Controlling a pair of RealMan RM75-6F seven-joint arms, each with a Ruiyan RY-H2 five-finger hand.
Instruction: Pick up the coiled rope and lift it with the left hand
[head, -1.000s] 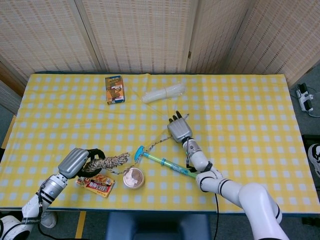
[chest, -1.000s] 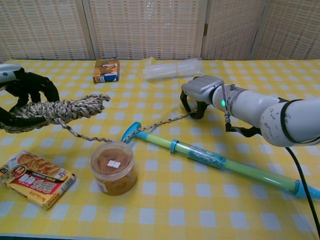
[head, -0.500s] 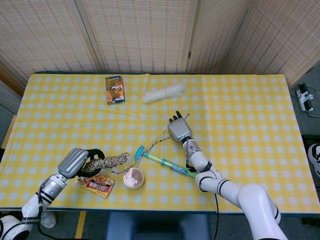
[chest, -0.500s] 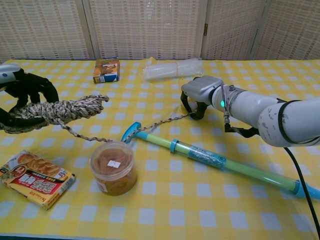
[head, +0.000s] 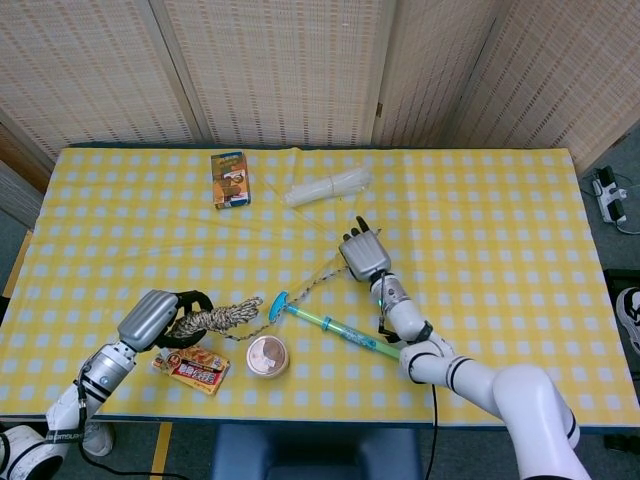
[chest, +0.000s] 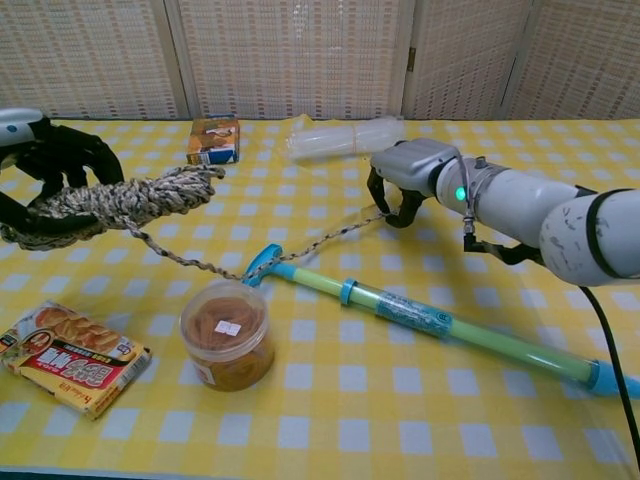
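Note:
The coiled rope (chest: 130, 200), a mottled grey and beige bundle, hangs off the table in my left hand (chest: 40, 160), whose dark fingers wrap its left end. In the head view the coiled rope (head: 218, 318) juts right from the left hand (head: 150, 318) near the table's front left. A thin rope tail (chest: 300, 248) runs rightward from the coil, over the blue stick's tip, up to my right hand (chest: 405, 175). The right hand (head: 363, 255) has its fingers curled around the tail's end, just above the cloth.
A teal and green stick (chest: 430, 320) lies diagonally at centre front. A round tub (chest: 225, 335) and a snack packet (chest: 70, 358) sit below the coil. A small box (chest: 212, 140) and a clear plastic bundle (chest: 345, 137) lie at the back.
My left hand has raised the coil a little higher. The right hand has lifted slightly and shifted right, and the tail between them now hangs tauter.

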